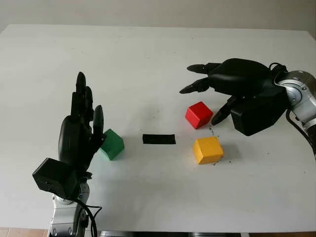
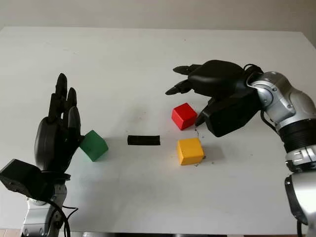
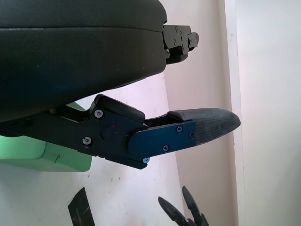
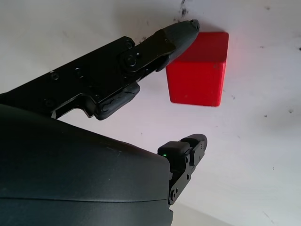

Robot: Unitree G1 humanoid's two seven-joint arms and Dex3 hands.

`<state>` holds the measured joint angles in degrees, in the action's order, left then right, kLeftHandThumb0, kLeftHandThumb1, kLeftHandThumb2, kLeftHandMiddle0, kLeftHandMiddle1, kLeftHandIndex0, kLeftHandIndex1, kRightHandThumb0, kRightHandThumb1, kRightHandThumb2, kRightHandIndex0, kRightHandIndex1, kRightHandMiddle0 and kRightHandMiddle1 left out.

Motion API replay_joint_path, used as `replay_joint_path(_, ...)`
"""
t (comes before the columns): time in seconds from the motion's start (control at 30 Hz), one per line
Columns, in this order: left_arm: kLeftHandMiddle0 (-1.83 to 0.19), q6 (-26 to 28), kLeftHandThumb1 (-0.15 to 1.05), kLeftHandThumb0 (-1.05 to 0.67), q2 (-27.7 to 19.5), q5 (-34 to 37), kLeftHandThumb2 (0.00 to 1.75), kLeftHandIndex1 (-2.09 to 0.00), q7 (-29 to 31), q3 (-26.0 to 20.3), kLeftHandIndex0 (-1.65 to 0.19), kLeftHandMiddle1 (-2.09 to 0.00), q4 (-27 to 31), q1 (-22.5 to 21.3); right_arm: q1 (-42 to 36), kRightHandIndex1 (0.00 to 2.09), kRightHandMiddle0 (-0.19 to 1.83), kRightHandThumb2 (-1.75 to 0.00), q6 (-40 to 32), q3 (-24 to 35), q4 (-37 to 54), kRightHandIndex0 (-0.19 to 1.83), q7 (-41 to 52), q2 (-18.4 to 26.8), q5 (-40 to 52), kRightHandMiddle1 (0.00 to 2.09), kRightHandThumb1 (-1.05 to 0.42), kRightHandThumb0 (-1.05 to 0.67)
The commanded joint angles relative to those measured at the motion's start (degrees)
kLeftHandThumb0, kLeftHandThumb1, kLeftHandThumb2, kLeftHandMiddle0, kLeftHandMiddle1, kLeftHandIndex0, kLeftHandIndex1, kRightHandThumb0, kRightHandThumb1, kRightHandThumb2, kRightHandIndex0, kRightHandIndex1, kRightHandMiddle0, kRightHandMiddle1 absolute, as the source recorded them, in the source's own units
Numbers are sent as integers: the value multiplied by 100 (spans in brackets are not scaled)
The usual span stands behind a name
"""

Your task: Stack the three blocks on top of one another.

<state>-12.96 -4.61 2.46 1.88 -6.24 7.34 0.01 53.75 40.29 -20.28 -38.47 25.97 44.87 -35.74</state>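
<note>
Right hand, released, hovers over the red block at centre right; rigid, light—pinch opposite flat faces.

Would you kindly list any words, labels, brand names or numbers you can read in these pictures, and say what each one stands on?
None: there is no readable text. The red block, yellow block, green block, black strip and both hands are unmarked.

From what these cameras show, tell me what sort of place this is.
Probably a robot lab test bench: a plain white table holding just three toy blocks, red block, yellow block, green block, plus a black tape strip like a placement marker.
</note>
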Motion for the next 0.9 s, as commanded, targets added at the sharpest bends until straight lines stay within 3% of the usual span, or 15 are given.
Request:
replay_joint_path(0.0, 9, -40, 105, -80, -12, 9, 61, -5, 21, -1, 11, -5, 94, 79, -51, 2, 40, -6, 99, -63, -133, 0, -105, -31, -63, 4, -84, -66)
replay_joint_path(0.47, 9, -59, 105, -80, 20, 12, 60, -6, 11, -6, 10, -5, 130, 165, -104, 8, 51, -6, 316, -315, -399, 8, -1148, -34, -743, 10, -87, -58)
replay_joint_path(0.73, 8, -63, 105, -79, 15, -42, 60, -6, 9, 13, 9, -6, 159, 224, -56, 11, 77, -6, 559, -383, -677, 21, -1983, -56, -996, 26, -90, -49)
replay_joint_path(0.77, 8, -95, 105, -78, 11, -46, 60, -6, 11, 12, 9, -6, 134, 215, -61, 9, 76, -6, 603, -369, -713, 23, -2065, -63, -967, 40, -91, -46)
replay_joint_path(0.83, 8, -95, 105, -78, 8, -30, 61, -6, 22, 9, 9, -6, 125, 214, -63, 7, 59, -6, 675, -353, -747, 29, -2187, -60, -933, 95, -95, -39)
replay_joint_path(0.87, 8, -98, 105, -77, 11, -22, 61, -6, 25, 8, 9, -6, 120, 212, -57, 7, 56, -6, 701, -356, -764, 30, -2232, -56, -933, 107, -95, -38)
